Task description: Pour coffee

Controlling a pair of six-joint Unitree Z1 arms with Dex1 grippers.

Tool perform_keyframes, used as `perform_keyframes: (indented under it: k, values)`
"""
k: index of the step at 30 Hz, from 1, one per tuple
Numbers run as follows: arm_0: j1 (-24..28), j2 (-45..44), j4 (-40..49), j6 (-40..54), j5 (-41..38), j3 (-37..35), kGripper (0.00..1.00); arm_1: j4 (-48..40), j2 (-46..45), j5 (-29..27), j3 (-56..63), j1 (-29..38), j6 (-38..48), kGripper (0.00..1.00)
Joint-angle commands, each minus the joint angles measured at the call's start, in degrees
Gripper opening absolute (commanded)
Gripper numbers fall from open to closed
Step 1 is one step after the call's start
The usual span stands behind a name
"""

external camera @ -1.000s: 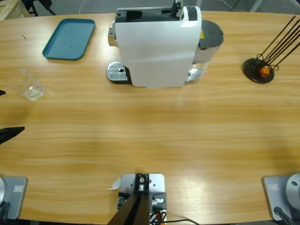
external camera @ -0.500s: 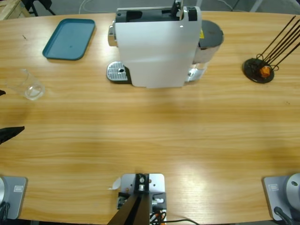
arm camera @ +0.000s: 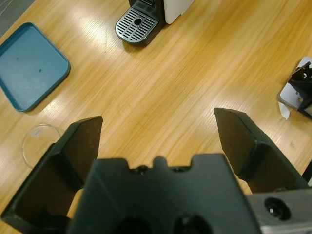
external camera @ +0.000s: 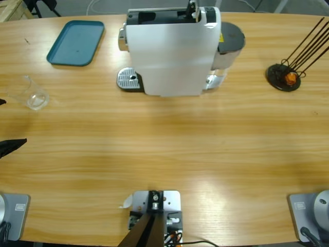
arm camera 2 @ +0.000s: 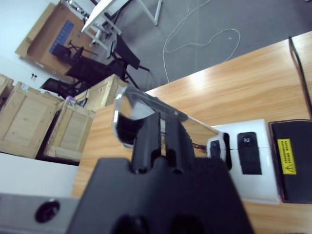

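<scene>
Two black tips of your left gripper (arm camera: 158, 118) show at the high view's left edge, jaws wide apart, holding nothing. The glass tumbler (external camera: 35, 96) stands just beside them, near the teal tray (external camera: 76, 42); there's no coffee in it. White coffee machine (external camera: 172, 51) sits centre-back. Right gripper (arm camera 2: 162, 119) is at its chrome lever (arm camera 2: 127, 105), jaws together. Capsule rack (external camera: 285, 77) far right.

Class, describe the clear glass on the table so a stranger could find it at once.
Start at the big white coffee machine at the table's far edge, then go to the teal tray beside it. The small clear glass tumbler stands just nearer than the tray, by the table's end: the only see-through thing there.
</scene>
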Motion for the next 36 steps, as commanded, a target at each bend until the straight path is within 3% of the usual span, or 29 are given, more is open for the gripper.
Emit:
perform_keyframes:
  k: [1,36]
  values:
    - [0.52,-0.26,0.73,-0.94,0.74,1.03,0.987,-5.90,8.86,6.12,-1.02,-1.29,-2.80,0.000]
    - [0.87,0.44,0.71,-2.08,1.01,1.17,0.987,-7.15,17.79,8.37,-1.02,2.95,-6.25,0.000]
